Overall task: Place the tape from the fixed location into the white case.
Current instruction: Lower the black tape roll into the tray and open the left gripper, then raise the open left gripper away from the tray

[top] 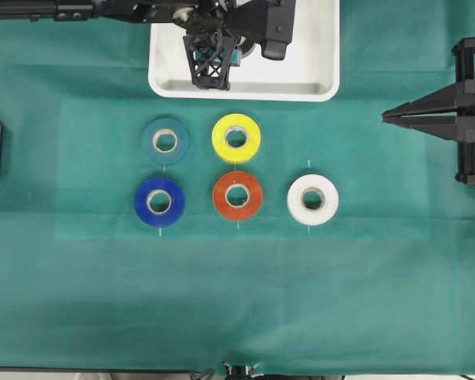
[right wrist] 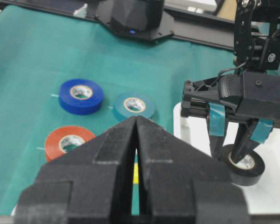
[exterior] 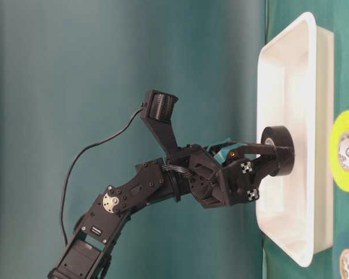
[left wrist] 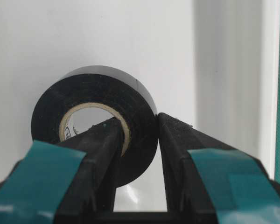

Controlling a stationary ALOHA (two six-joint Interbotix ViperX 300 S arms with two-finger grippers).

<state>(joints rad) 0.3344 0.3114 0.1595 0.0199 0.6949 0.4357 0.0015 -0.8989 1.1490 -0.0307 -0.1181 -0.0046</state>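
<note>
The left claw (left wrist: pixel 135 140) is reaching down into the white case (top: pixel 321 75), evidently to set the black tape roll (left wrist: pixel 95 119) on the case floor; the roll is lying flat inside the case, against or just off its floor. The claw is standing narrowly apart, one finger (left wrist: pixel 100 149) through the pale core and the other against the outer wall, so it is straddling the wall, though whether it is gripping firmly cannot be told. The right claw (right wrist: pixel 136 140) is sitting closed and empty, well apart at the tabletop's (top: pixel 380 277) edge.
</note>
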